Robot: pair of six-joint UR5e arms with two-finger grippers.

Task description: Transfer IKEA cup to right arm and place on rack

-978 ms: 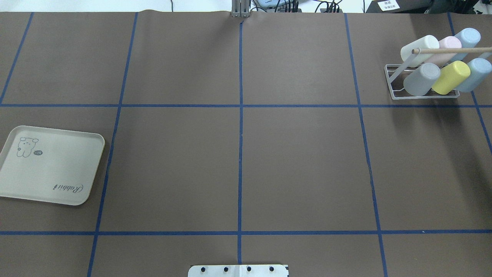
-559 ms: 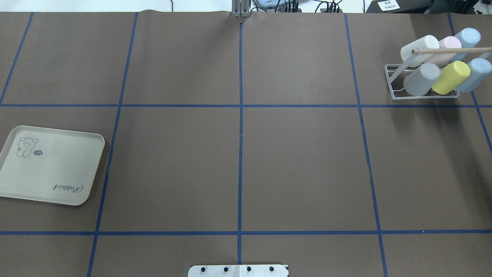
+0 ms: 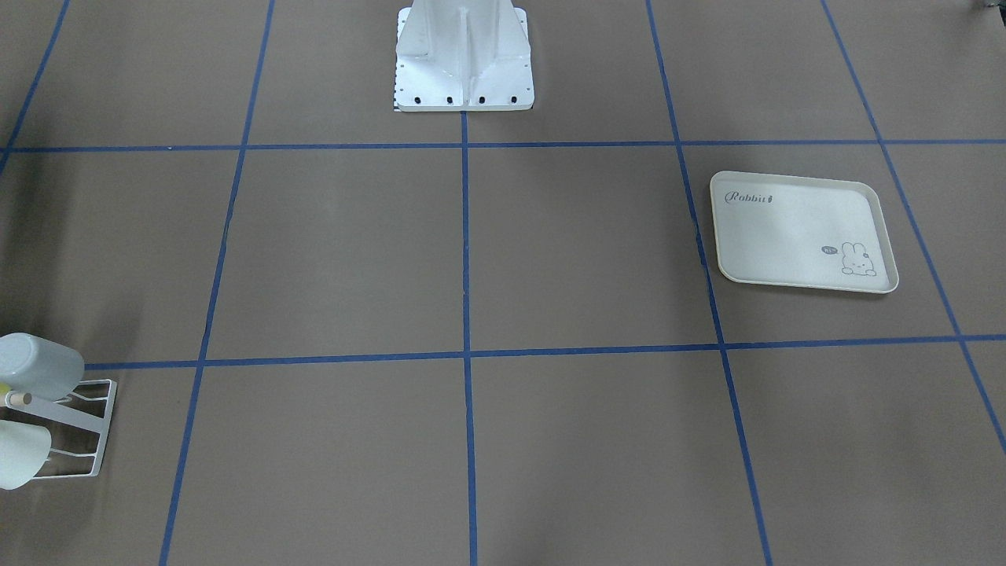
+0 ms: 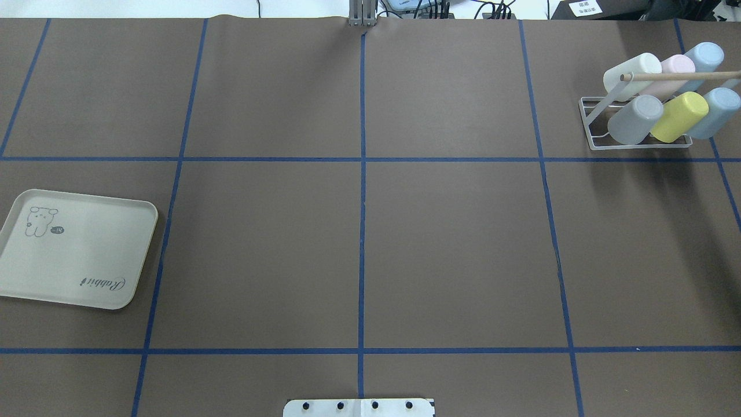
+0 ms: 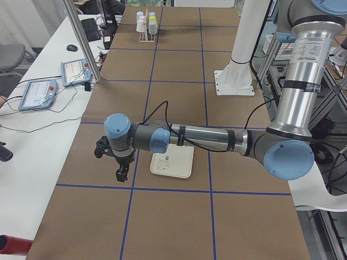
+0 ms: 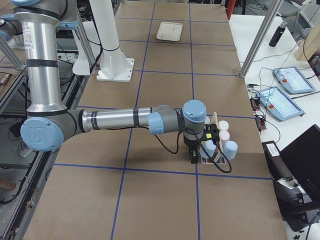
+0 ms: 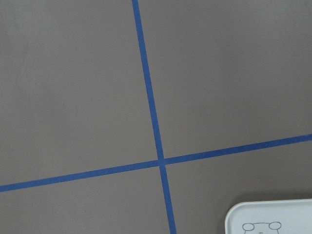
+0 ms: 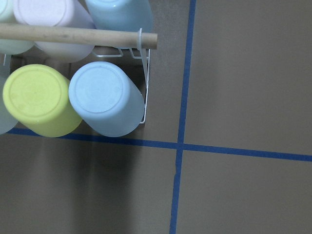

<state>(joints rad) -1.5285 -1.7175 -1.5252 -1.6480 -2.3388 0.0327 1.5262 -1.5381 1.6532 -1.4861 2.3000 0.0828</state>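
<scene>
We see cups (image 4: 678,116) on the rack (image 4: 605,102) and the tray (image 4: 81,260) unmoved since a second ago; left gripper (image 5: 121,174) near tray, right gripper (image 6: 193,156) beside rack, fingers' state we cannot tell

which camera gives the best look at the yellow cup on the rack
Overhead exterior: the whole yellow cup shows, tilted on the rack between a grey cup and a blue cup. The right wrist view has it close but base-on; exterior left shows it tiny and far; front-facing catches only a sliver.
</scene>
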